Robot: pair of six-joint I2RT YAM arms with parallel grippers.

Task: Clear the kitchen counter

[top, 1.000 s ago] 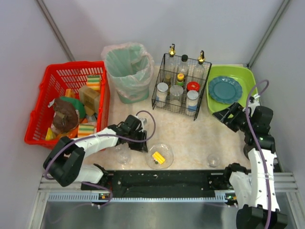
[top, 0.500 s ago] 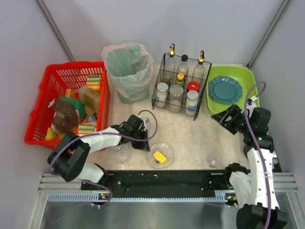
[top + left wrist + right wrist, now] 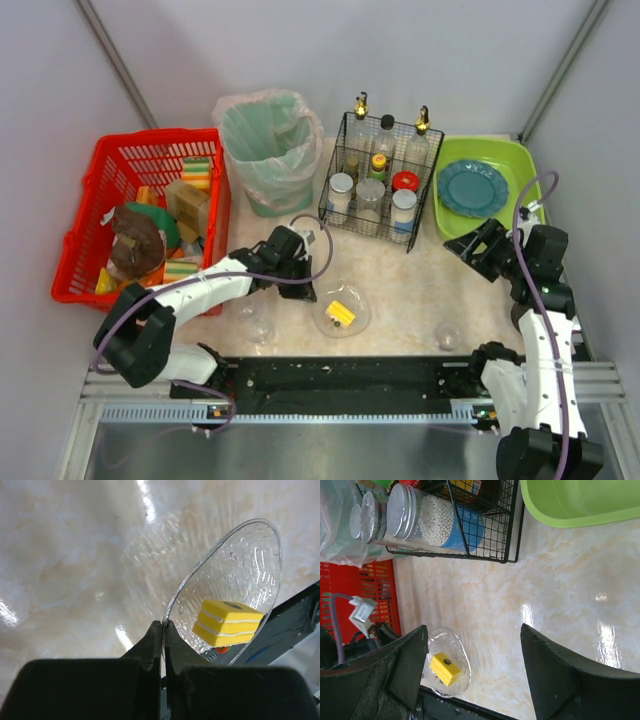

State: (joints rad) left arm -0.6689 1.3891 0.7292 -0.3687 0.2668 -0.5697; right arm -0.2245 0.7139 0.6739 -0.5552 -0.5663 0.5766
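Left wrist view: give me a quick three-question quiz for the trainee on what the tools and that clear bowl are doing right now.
1. True or false: the left tool is shut on the rim of the clear bowl.
2. What lies inside the bowl? A) a yellow block B) a red lid C) a blue plate
3. Fill in: the right tool stands ____ and holds nothing.

Key: 1 true; 2 A; 3 open.
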